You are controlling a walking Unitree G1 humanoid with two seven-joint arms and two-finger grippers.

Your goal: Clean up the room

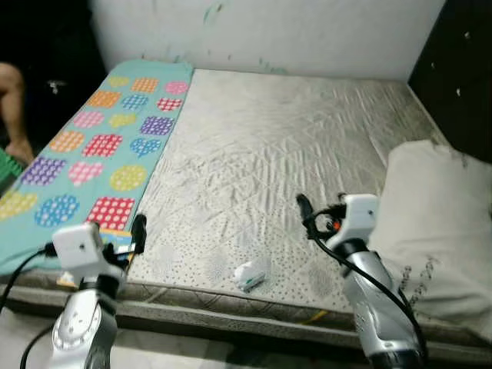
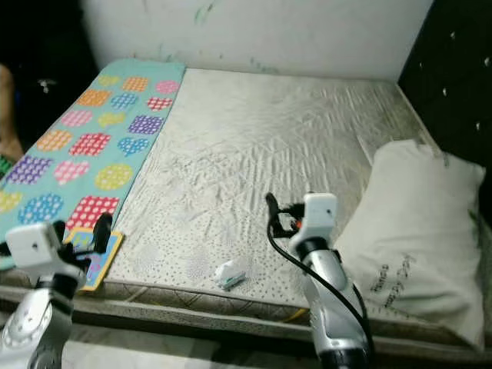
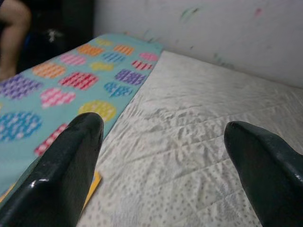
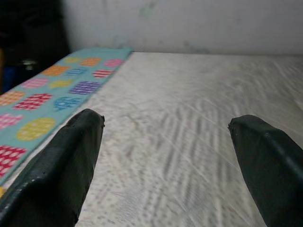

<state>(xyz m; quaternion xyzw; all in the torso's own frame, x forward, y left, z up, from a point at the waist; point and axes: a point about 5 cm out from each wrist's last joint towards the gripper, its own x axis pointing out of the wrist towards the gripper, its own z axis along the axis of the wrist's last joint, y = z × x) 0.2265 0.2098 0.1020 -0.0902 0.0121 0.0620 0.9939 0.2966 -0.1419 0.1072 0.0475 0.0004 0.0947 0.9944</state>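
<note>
Crumpled wrapper (image 1: 251, 274) lies near the front edge of the bed (image 1: 277, 146), between both tools. Left tool (image 3: 165, 161) released, right tool (image 4: 168, 161) released, both hovering empty.

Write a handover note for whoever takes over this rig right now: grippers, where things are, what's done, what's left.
Left gripper: open, empty, over the near left edge of the mattress.
Right gripper: open, empty, above the mattress beside the pillow.
Crumpled wrapper lies near the front edge, between the arms. Patterned blanket covers the left side.
Done: nothing visibly picked up.
Left: probably collect the wrapper first.
</note>
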